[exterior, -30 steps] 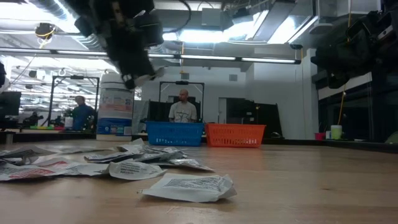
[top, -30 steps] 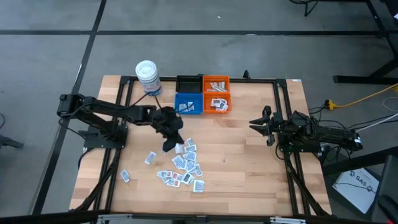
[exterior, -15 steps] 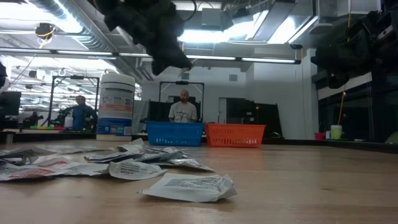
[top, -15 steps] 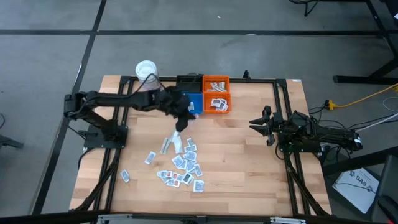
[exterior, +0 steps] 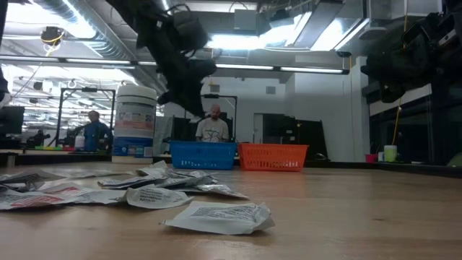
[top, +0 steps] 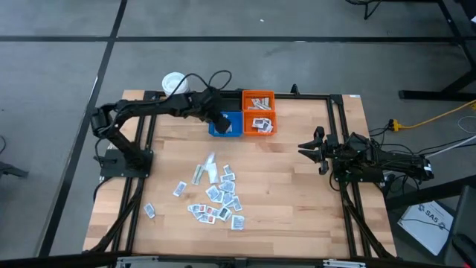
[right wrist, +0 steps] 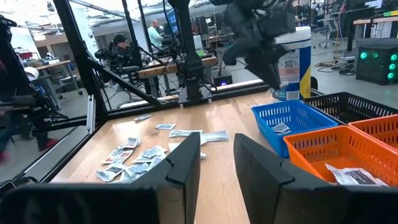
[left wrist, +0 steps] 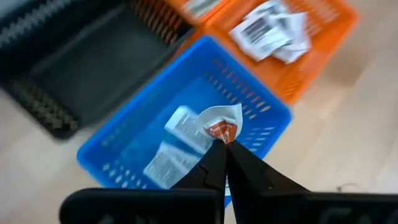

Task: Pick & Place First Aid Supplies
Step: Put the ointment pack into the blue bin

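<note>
My left gripper (left wrist: 224,144) hovers above the blue bin (top: 225,123), shut on a small white sachet with red print (left wrist: 221,122); it also shows in the high view (top: 221,119). Other sachets lie in the blue bin (left wrist: 177,140) and in the orange bins (top: 259,124). Many loose sachets (top: 217,195) lie flat on the table's middle. My right gripper (right wrist: 216,155) is open and empty at the table's right side (top: 306,148). My left gripper pinches the sachet's red-printed lower edge (left wrist: 222,132) between its two fingertips. The fingers come from above, slanting down toward the bin. The sachet is lifted clear above the blue bin, sticking out past the fingertips.
A black bin (top: 225,100) and a second orange bin (top: 258,100) stand behind the blue and orange ones. A white cylindrical tub (top: 174,83) stands at the far left corner. People show in the room beyond the table (exterior: 212,124). Bare wood lies right of the pile.
My left gripper has gone level from above the sachet pile toward the table's far edge, carrying the sachet, and now hangs over the blue bin. It has stayed shut. My right arm has kept still.
</note>
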{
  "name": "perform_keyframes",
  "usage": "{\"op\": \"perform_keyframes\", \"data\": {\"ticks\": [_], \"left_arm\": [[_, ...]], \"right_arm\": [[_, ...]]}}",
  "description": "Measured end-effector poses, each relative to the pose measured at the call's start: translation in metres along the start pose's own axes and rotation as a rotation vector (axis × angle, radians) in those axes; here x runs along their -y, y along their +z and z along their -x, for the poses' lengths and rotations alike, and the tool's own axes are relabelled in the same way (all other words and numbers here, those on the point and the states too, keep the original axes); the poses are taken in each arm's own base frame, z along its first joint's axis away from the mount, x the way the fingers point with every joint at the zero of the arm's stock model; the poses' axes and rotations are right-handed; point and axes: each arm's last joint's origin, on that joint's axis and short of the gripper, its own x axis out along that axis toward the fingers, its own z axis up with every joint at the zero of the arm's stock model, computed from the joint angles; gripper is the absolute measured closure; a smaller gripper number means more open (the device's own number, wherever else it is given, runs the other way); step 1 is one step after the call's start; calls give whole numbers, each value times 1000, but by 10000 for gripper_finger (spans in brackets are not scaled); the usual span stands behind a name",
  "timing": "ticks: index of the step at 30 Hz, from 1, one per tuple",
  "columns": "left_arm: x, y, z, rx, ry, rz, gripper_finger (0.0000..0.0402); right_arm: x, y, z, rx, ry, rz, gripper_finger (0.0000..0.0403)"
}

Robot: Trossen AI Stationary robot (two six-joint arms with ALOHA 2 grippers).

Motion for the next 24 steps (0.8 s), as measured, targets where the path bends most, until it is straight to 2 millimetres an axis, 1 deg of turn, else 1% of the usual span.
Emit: {"op": "perform_keyframes", "data": {"ticks": [4, 8, 11, 16, 24], "left_arm": [[-8, -2, -5, -45, 38, 78, 397], [-10, -3, -9, -61, 38, 84, 395], [-10, -4, -12, -66, 44, 83, 385], [-11, -5, -17, -84, 51, 68, 353], [-12, -4, -17, -73, 57, 65, 281]], "right_arm": [[0, 0, 0, 0, 0, 0, 303], [0, 0, 0, 0, 0, 0, 303], [0, 0, 0, 0, 0, 0, 303], [0, 0, 0, 0, 0, 0, 303], [0, 0, 0, 0, 0, 0, 303]]}}
